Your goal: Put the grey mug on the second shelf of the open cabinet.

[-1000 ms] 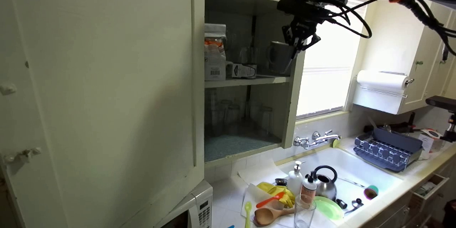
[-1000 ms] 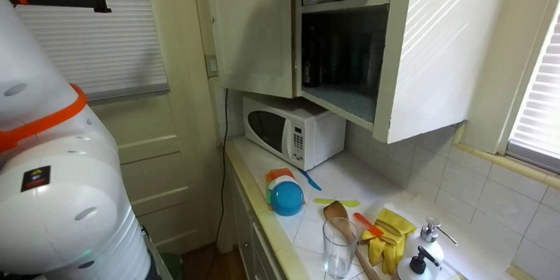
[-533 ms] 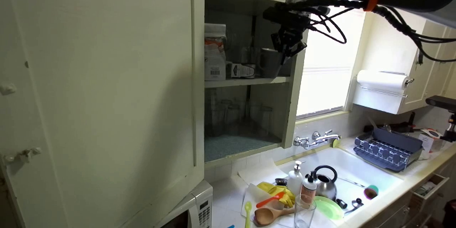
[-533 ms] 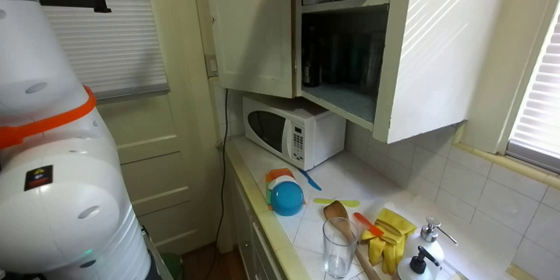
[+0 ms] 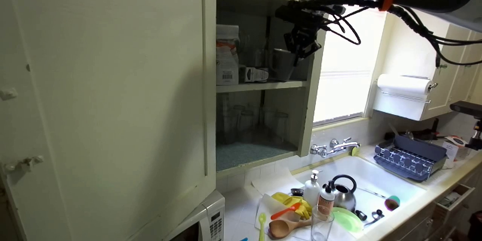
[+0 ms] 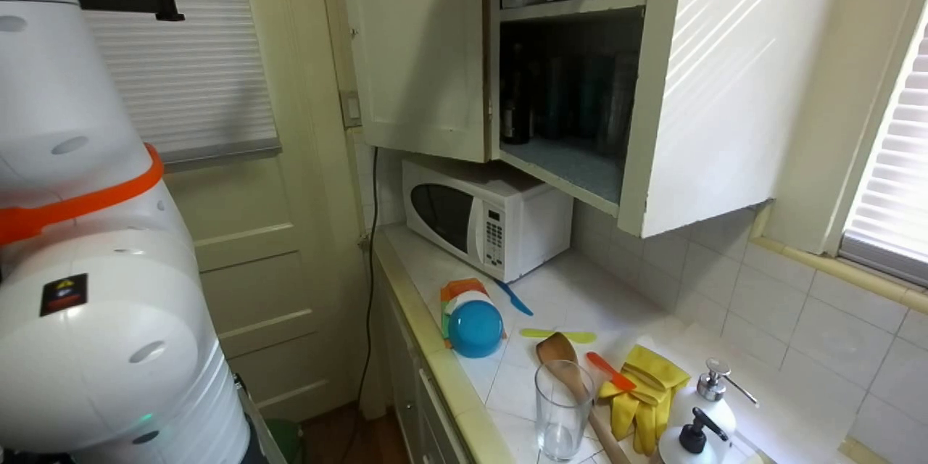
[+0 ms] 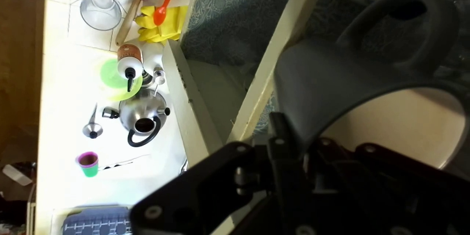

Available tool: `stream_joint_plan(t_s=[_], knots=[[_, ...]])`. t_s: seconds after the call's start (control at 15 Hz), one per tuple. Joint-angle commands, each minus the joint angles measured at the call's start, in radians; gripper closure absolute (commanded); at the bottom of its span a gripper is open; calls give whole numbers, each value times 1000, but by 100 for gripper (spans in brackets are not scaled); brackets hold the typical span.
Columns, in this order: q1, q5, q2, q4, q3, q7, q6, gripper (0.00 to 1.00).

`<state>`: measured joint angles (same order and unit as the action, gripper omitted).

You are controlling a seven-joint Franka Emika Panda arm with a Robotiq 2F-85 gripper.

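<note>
The grey mug [image 5: 283, 64] is inside the open cabinet [image 5: 260, 87], over its middle visible shelf and near the right side wall. It looks slightly tilted. I cannot tell whether its base touches the shelf. My gripper [image 5: 297, 59] is shut on the mug's wall at the rim. In the wrist view the mug [image 7: 330, 73] shows its handle and pale inside, with one finger of the gripper [image 7: 299, 137] outside the wall and the other inside the mouth. In an exterior view the cabinet [image 6: 573, 6] shows too, but the mug is only partly in view and the gripper is out of view there.
A white bag [image 5: 227, 56] and a small box [image 5: 257, 74] stand on the same shelf, left of the mug. Glasses [image 5: 246, 124] stand on the shelf below. The cabinet door [image 5: 113, 83] stands open. Below are a microwave [image 6: 500, 217], a tall glass [image 6: 562, 413] and a kettle [image 5: 343, 196].
My gripper has carried the mug leftward and down over the shelf, away from the cabinet's right edge. In the last half second it shifted slightly further left and up.
</note>
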<state>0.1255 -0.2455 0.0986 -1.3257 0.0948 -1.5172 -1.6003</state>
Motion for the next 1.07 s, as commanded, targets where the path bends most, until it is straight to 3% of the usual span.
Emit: stream_joint_plan(t_s=[0.0, 0.87, 0.93, 1.0], knots=[[4, 0, -18, 39, -2, -27, -30, 98], [11, -4, -45, 18, -8, -47, -120, 98], [12, 0, -48, 22, -9, -48, -114, 89], [12, 2, -50, 23, -9, -46, -112, 65]])
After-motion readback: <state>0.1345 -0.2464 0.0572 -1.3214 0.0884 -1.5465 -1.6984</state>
